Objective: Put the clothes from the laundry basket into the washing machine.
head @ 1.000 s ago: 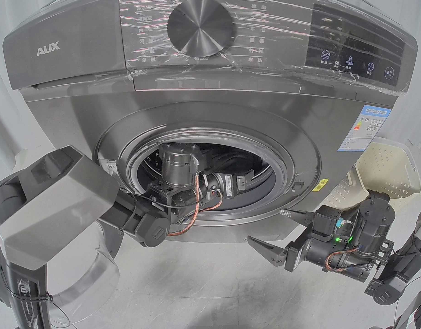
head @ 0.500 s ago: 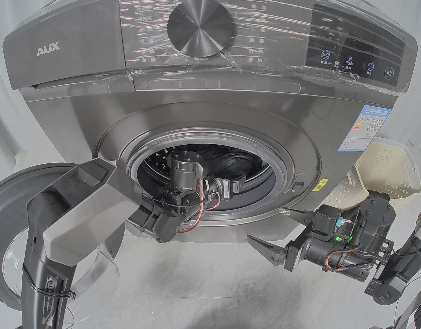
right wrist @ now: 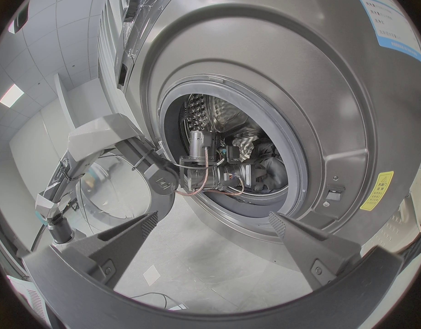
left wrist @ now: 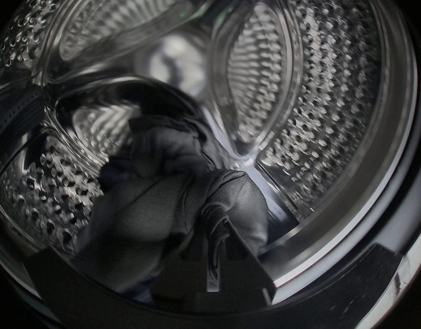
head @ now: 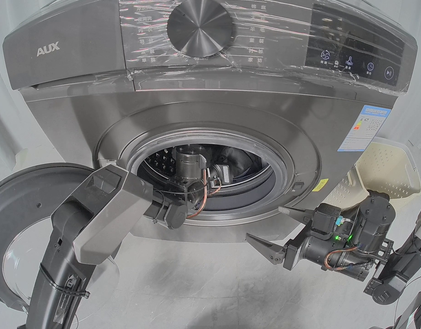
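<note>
The grey washing machine (head: 219, 110) stands in front of me with its round opening uncovered. My left arm reaches through that opening into the perforated steel drum (left wrist: 320, 92). My left gripper (left wrist: 213, 234) is shut on a dark grey garment (left wrist: 160, 193), which bunches up on the drum's lower wall just beyond the fingers. From the right wrist view the same gripper (right wrist: 256, 172) sits inside the opening beside the dark cloth (right wrist: 274, 167). My right gripper (head: 264, 225) hangs open below and to the right of the opening, holding nothing. The cream laundry basket (head: 393, 170) stands at the machine's right.
The machine's door (head: 27, 202) is swung wide open to the left, behind my left arm. Bare grey floor (head: 206, 279) lies below the opening. A yellow warning sticker (head: 319, 184) marks the front panel near the door latch.
My left arm has pushed farther into the drum, and its gripper has closed on the dark garment. The right arm has stayed where it was.
</note>
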Available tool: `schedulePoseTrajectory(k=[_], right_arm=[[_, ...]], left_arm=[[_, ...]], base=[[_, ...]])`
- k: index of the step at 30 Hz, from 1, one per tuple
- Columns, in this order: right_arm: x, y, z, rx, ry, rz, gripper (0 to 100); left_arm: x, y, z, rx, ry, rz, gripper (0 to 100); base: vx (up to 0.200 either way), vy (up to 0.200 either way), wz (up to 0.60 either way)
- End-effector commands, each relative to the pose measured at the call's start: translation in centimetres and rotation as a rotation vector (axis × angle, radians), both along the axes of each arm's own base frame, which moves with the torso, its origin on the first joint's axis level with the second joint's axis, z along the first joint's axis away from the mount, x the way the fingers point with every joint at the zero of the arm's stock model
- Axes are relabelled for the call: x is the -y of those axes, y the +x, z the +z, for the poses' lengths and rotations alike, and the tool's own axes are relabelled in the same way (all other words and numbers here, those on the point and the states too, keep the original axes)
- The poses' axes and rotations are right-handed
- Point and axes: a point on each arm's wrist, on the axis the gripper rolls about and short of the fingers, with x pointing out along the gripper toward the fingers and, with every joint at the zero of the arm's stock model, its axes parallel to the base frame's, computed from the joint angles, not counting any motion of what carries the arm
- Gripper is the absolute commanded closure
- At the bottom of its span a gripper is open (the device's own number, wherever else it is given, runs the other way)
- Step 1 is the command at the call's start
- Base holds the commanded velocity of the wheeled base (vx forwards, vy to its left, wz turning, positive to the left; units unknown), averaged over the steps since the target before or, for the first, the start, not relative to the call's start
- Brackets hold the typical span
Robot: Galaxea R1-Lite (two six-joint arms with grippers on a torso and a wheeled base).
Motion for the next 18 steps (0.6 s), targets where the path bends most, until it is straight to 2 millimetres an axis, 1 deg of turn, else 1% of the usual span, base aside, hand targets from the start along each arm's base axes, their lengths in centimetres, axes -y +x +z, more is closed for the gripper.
schedulePoseTrajectory(k=[1, 2, 3, 4, 5, 13, 16, 17, 18], right_arm=[[-0.2, 0.0, 0.1, 0.003, 0.007, 0.003, 0], [-0.2, 0.0, 0.1, 0.003, 0.007, 0.005, 0], [-0.2, 0.0, 0.2, 0.003, 0.009, 0.006, 0], [-0.3, 0.0, 0.1, 0.003, 0.009, 0.006, 0], [-0.3, 0.0, 0.1, 0.003, 0.009, 0.006, 0], [-0.3, 0.0, 0.1, 0.000, 0.010, 0.006, 0], [-0.1, 0.1, 0.1, -0.002, 0.012, 0.001, 0], [-0.1, 0.1, 0.1, -0.002, 0.012, 0.001, 0], [-0.2, 0.0, 0.2, -0.001, 0.013, 0.002, 0]], left_arm=[[-1.5, 3.9, 0.3, 0.098, -0.053, 0.131, 100], [-1.6, 4.4, 0.5, 0.119, -0.067, 0.143, 100], [-1.7, 4.8, 0.4, 0.135, -0.075, 0.159, 100], [-1.8, 5.0, -0.2, 0.129, -0.070, 0.171, 100], [-2.1, 5.1, -0.2, 0.132, -0.074, 0.182, 100], [-1.6, 4.8, 0.2, 0.140, -0.087, 0.177, 100], [-1.6, 4.6, 1.0, 0.148, -0.092, 0.180, 100], [-1.6, 4.6, 1.1, 0.148, -0.092, 0.180, 0], [-1.6, 4.5, 2.0, 0.159, -0.100, 0.179, 0]], base=[[0.000, 0.000, 0.00], [0.000, 0.000, 0.00], [0.000, 0.000, 0.00], [0.000, 0.000, 0.00], [0.000, 0.000, 0.00], [0.000, 0.000, 0.00], [0.000, 0.000, 0.00], [0.000, 0.000, 0.00], [0.000, 0.000, 0.00]])
